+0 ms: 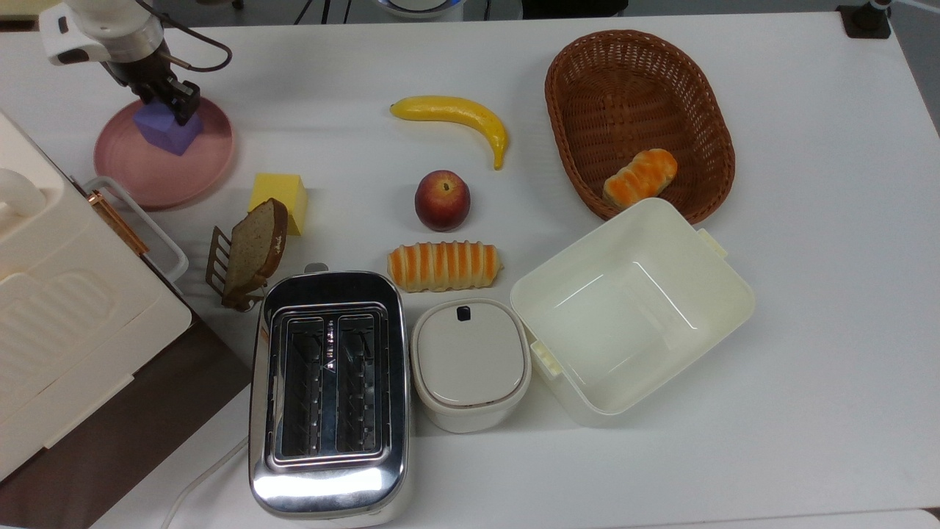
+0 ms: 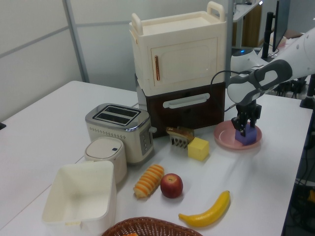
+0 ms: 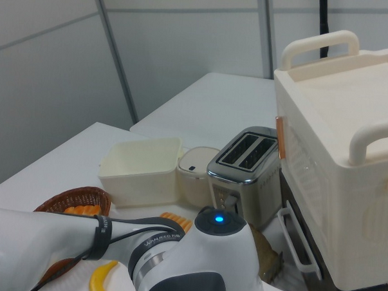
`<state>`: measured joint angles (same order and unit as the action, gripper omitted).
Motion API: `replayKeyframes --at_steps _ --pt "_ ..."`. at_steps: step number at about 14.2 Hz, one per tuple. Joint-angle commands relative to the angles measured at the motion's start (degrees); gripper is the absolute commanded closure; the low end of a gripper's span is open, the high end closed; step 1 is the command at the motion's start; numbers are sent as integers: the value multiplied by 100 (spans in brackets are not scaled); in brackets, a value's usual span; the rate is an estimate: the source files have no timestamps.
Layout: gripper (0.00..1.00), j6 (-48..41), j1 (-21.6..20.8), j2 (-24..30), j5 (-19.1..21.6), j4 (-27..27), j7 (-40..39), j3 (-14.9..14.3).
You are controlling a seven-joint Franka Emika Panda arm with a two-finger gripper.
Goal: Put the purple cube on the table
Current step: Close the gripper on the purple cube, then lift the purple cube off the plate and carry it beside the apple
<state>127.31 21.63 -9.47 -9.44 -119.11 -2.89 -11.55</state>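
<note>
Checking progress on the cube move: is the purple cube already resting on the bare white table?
No, in the top view the purple cube sits on the pink plate, with the claw at it.

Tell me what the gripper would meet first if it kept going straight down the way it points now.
The purple cube: the gripper points down with its fingers astride the cube on the pink plate. Whether they already touch it is unclear; the plate lies below.

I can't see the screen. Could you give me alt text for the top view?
A robot gripper straddles a purple cube sitting on a pink plate at the top view's upper left. Across the white table lie a banana, peach, toaster and wicker basket.
</note>
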Motion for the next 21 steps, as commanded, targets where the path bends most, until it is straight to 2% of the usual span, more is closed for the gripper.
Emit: replayKeyframes --at_steps 1,5,8,12,17,21 --pt "85 48 -71 156 -76 -95 -89 -5" --pt "85 -451 -325 813 64 10 8 135" --pt "85 -953 -703 990 371 221 104 241" --pt "85 -1077 -1257 991 425 292 728 399" --pt "84 -1051 -1828 921 425 283 764 496" --pt "84 -1033 -2058 815 425 283 843 566"
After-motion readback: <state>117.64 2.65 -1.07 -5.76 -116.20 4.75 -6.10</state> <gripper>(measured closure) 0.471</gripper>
